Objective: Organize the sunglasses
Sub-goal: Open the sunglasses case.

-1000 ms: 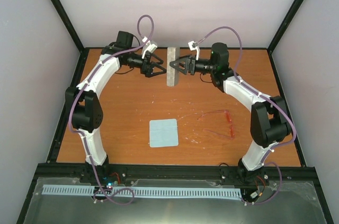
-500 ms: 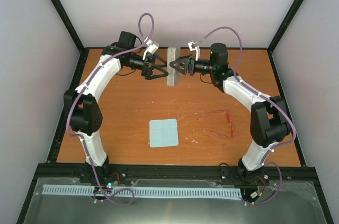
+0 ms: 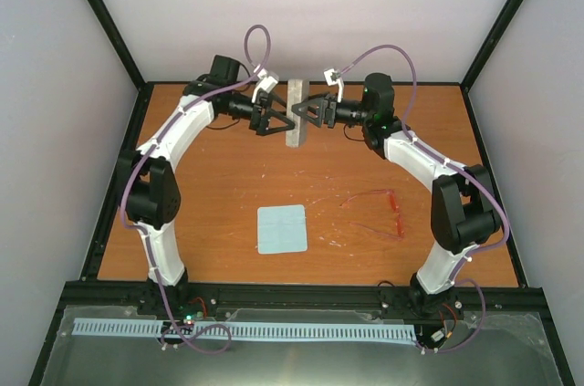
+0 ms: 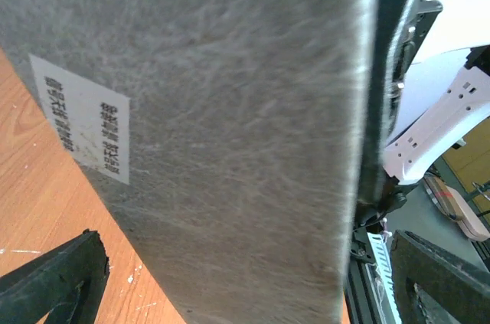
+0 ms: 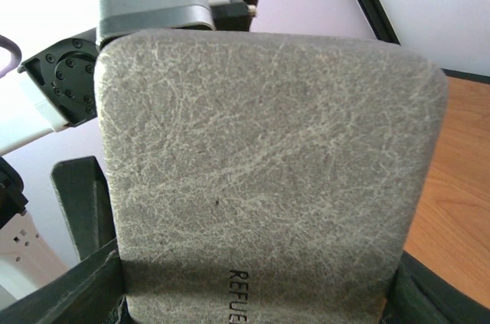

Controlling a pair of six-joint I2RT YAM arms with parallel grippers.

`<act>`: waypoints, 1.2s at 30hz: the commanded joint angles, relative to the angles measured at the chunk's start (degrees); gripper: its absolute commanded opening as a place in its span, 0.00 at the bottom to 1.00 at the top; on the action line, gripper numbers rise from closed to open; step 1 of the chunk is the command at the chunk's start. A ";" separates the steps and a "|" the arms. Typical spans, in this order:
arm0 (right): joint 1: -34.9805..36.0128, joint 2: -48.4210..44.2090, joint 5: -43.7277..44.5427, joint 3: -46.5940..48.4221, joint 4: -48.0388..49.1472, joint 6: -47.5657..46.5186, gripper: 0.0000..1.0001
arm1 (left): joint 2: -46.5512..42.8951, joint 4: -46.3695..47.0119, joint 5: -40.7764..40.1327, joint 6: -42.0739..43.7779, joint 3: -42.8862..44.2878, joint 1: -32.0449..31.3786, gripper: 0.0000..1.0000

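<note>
The sunglasses (image 3: 381, 212), with a thin red-pink frame, lie open on the table at the right front. They are not in either wrist view. A grey rectangular case (image 3: 296, 113) stands on edge at the back middle. My right gripper (image 3: 302, 113) is shut on the case from the right; the case (image 5: 260, 163) fills its view between the fingers (image 5: 76, 201). My left gripper (image 3: 279, 117) is open, its fingers (image 4: 53, 282) spread on either side of the case (image 4: 230, 132), which has a white label.
A pale blue square cloth (image 3: 281, 229) lies flat at the table's front middle. Both arms arch over the left and right sides of the wooden table (image 3: 228, 176). Black frame posts and white walls enclose it.
My left gripper has moved right, closing in on the case until its open fingers straddle it. The right gripper and the case have stayed put. The sunglasses have not moved.
</note>
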 commanded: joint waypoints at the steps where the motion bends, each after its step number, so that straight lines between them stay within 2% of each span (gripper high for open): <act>1: 0.07 -1.48 -1.77 0.35 2.75 0.59 0.03 | 1.27 2.17 -1.06 -0.98 1.10 -1.28 1.00; 8: 0.11 -3.15 -4.58 -0.66 2.45 1.29 0.03 | 4.21 1.09 -5.42 0.49 0.66 -1.24 1.00; 14: -0.01 -6.74 -6.98 -1.88 -5.43 -3.12 0.03 | 6.59 -0.55 -6.44 2.64 1.27 1.26 1.00; 20: -0.31 -8.84 -9.93 -2.29 -7.67 -3.28 0.03 | 10.54 -2.72 -7.86 4.30 5.92 4.52 1.00; 30: -0.32 -9.52 -13.63 -2.05 -2.81 2.30 0.03 | 15.44 0.88 -9.23 2.16 9.74 4.91 0.99; 36: -0.32 -10.23 -15.43 -2.00 -3.39 3.14 0.03 | 18.51 1.74 -11.47 1.42 13.52 4.18 0.99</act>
